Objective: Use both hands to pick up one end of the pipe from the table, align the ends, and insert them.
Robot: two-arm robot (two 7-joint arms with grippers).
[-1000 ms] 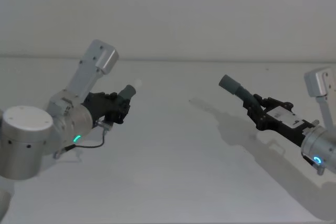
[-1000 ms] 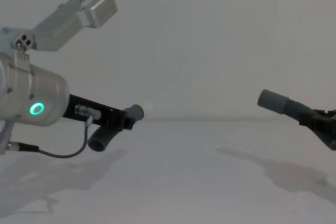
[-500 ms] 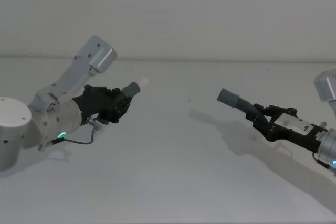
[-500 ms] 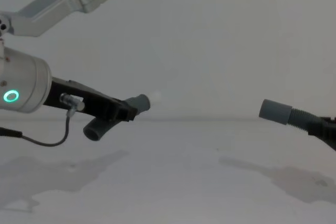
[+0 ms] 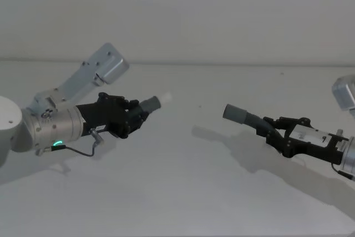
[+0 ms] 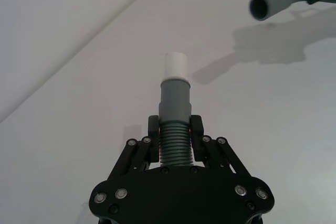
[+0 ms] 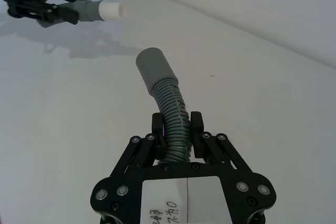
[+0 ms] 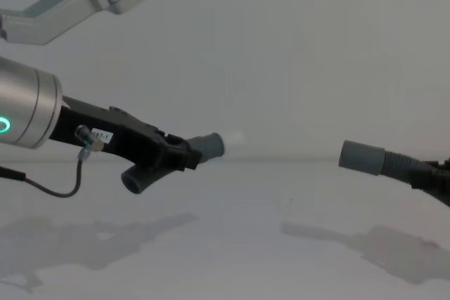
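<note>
Left gripper (image 5: 137,117): I see it clamped on the white-tipped hose piece (image 6: 174,121). Right gripper (image 5: 269,128): clamped on the other hose piece (image 7: 172,111). Both held above the table (image 5: 183,198), ends facing, well apart.

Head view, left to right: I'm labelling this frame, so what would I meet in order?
left gripper holding the white-tipped hose piece → white tip → bare table → grey cuff of the other hose piece → right gripper holding it.
</note>
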